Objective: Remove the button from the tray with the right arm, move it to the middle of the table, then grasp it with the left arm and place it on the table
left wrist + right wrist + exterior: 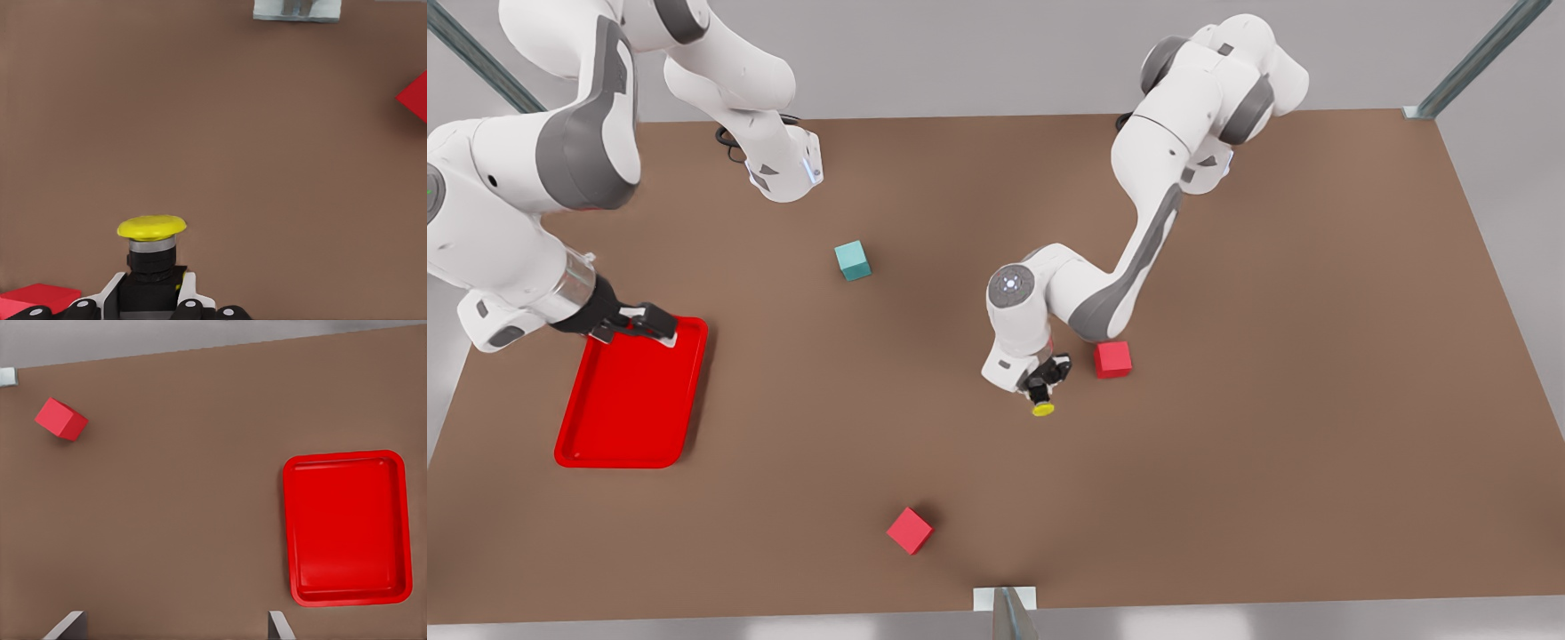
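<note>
Left gripper (1047,380) near mid-table, clamped on the button (1043,408) by its black boxy body, yellow cap outward; likely light, rigid, best held on flat sides; right gripper (643,324) spread empty above the tray (630,418).

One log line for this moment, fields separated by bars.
left pincer: shut on button, mid-table | right pincer: open, above tray | tray: empty

Both arms are glossy white rounded shells with matte grey panels at the joints. The left arm (1138,240) has a round grey cap with a glowing blue-white dot ring near its wrist. Each ends in a black two-finger tool: left tool (1044,391), right tool (645,322).
</note>
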You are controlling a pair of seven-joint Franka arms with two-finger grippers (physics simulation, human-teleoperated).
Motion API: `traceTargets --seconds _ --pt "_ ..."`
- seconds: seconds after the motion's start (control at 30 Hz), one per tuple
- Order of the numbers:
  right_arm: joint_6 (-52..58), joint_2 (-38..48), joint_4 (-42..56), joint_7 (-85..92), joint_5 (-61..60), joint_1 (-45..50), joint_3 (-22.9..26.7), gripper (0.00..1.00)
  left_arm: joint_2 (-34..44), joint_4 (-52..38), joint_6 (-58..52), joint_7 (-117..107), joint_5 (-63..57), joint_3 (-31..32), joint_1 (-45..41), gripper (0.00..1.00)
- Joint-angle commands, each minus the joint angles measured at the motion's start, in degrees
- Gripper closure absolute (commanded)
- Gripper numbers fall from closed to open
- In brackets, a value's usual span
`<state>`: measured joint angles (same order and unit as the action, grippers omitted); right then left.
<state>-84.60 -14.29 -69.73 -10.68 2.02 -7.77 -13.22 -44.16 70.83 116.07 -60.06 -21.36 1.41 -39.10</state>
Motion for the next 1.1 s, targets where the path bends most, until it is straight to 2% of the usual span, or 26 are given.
traceTargets --seconds 0.0,0.13,0.2,0.4,0.43,0.47,0.5,0.83,1.07 --pt "0.8 0.4 0.0 0.4 0.3 -0.1 -0.1 0.0 -0.3 0.0 -1.9 -54.1 -9.8 -0.4 -0.5 0.62" --pt "0.8 0.2 -0.3 0.4 0.3 -0.4 0.2 0.0 -1.0 0.0 -11.6 -70.6 -19.1 -0.5 -2.2 0.63" --pt "1.3 0.5 -0.5 0.6 0.0 -2.0 0.2 0.0 -4.4 -0.1 -16.1 -80.6 -24.4 -0.5 -4.7 0.63" --pt "3.0 1.5 -0.6 0.6 -0.5 -3.0 0.1 0.0 -7.6 -0.3 -28.8 -89.2 -27.8 -0.6 -9.1 0.63" --pt "3.4 1.6 -0.6 0.6 -0.5 -3.0 0.1 0.0 -8.7 -0.3 -29.0 -91.8 -28.0 -0.8 -9.2 0.63" --pt "3.8 1.5 -0.6 0.6 -0.5 -3.5 0.2 0.0 -10.2 -1.3 -28.9 -92.1 -28.2 -4.5 -10.7 0.63" --pt "3.7 1.3 -0.6 0.6 -0.5 -3.6 0.2 0.0 -11.4 -1.5 -29.0 -92.8 -28.3 -5.1 -10.7 0.63" --pt "4.1 1.1 -0.8 0.6 -0.5 -4.3 0.1 0.0 -14.5 -1.8 -29.3 -94.5 -28.4 -5.1 -18.2 0.63" --pt "5.2 1.4 -0.6 0.6 -0.5 -4.5 0.1 0.0 -16.5 -1.9 -28.4 -97.8 -29.1 -5.1 -19.5 0.63"
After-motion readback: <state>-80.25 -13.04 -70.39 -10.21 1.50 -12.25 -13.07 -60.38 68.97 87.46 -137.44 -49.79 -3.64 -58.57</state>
